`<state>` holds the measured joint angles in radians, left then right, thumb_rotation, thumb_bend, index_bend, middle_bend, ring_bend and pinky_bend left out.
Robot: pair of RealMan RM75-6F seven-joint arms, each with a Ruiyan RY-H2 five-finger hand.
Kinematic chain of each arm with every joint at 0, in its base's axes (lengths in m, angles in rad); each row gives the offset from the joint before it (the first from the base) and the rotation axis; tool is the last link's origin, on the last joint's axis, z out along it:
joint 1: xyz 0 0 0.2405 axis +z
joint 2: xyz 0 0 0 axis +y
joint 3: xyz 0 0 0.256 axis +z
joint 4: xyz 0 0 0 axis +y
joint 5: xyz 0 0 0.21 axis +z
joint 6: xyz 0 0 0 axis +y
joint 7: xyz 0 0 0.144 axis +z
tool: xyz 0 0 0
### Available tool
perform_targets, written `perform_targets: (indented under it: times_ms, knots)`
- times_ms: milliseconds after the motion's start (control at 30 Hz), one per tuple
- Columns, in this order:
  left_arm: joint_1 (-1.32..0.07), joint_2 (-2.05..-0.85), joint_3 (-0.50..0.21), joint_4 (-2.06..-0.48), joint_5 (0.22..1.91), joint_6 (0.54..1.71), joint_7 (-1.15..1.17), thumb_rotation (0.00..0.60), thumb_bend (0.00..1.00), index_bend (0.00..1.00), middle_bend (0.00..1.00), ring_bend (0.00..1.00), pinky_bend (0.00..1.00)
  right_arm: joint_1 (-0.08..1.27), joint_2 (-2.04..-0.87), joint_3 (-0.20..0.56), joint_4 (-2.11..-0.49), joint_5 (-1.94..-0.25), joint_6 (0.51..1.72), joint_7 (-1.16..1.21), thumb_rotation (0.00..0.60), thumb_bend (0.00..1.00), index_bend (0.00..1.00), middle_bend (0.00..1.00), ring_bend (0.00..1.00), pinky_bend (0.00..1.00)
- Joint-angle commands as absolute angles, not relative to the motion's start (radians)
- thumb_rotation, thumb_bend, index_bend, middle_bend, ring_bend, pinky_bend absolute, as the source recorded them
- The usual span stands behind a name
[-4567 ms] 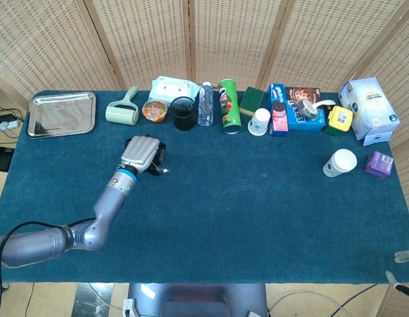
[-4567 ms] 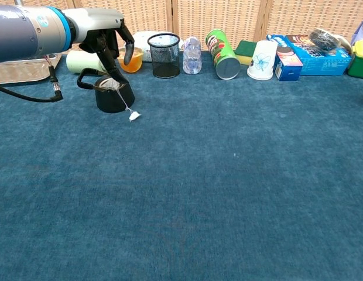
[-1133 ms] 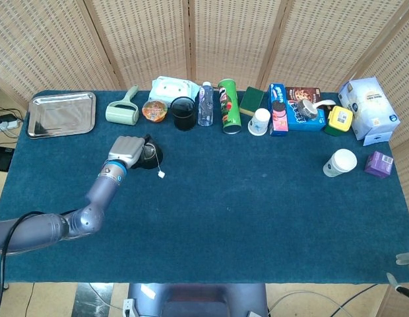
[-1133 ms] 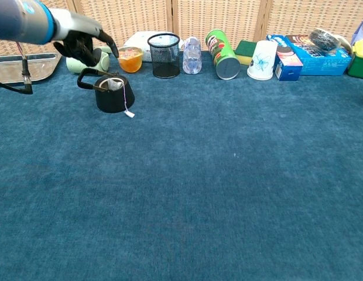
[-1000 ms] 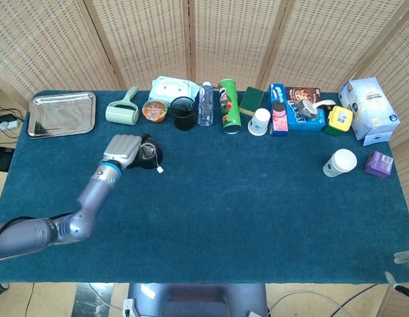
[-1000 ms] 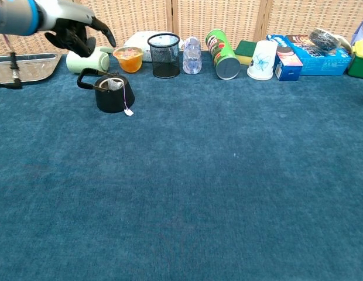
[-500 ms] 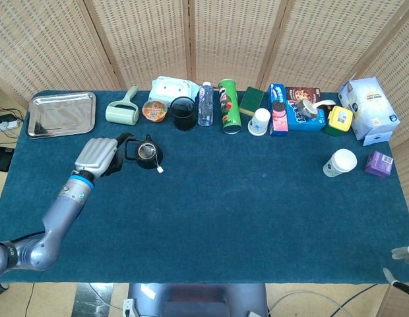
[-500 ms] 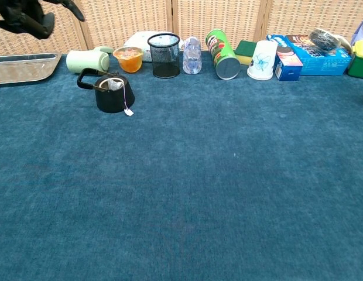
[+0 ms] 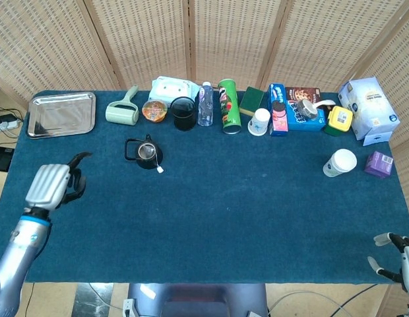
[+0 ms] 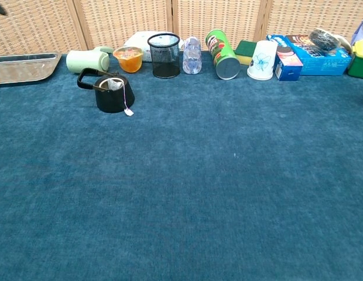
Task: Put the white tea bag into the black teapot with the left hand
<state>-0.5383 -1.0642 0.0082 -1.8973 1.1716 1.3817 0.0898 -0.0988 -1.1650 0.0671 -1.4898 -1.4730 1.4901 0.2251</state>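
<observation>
White paper tea bag (image 10: pixel 114 84) sits inside the small black teapot (image 10: pixel 113 96) toward the table's back-left, my left hand (image 9: pixel 51 186) empty with fingers apart near the left edge — the hanging tag (image 10: pixel 128 112) could snag and drag it out.

Right hand (image 9: pixel 397 259) cut off at head view's lower right corner; finger pose unclear. Tray (image 10: pixel 23 65) cropped by chest view's left edge. Tea bag (image 10: pixel 114 84) mostly inside teapot (image 10: pixel 111 96).

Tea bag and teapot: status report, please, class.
Left hand open, clear of the teapot. Tea bag in the pot, tag hanging outside. Right hand moving. Nothing obstructing.
</observation>
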Motion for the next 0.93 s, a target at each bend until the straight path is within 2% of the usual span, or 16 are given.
perform_targets:
  times_ms: [33,267,433,933]
  knots:
    - [-0.396,-1.088,0.07,-1.884,1.287,1.536,0.041,0.6,0.54,0.26,0.69,0.58,0.66,-0.088,-1.162,0.063,-1.506,-1.496,1.498,0.198,0.6,0.27,0.4,0.44,0.35,0.28]
    - [-0.243,-1.129,0.129,-1.856,1.401,1.668,0.027,0.6,0.48,0.29,0.61,0.48,0.58,-0.074,-1.157,0.052,-1.541,-1.541,1.521,0.15,0.6,0.27,0.4,0.44,0.34,0.28]
    - [-0.163,-1.129,0.166,-1.854,1.457,1.706,0.015,0.6,0.48,0.3,0.6,0.47,0.55,-0.068,-1.158,0.044,-1.554,-1.556,1.529,0.135,0.6,0.27,0.4,0.44,0.34,0.28]
    - [-0.1,-1.14,0.116,-1.864,1.472,1.67,-0.009,0.6,0.48,0.32,0.59,0.47,0.54,-0.071,-1.171,0.03,-1.533,-1.554,1.548,0.163,0.6,0.28,0.4,0.44,0.34,0.27]
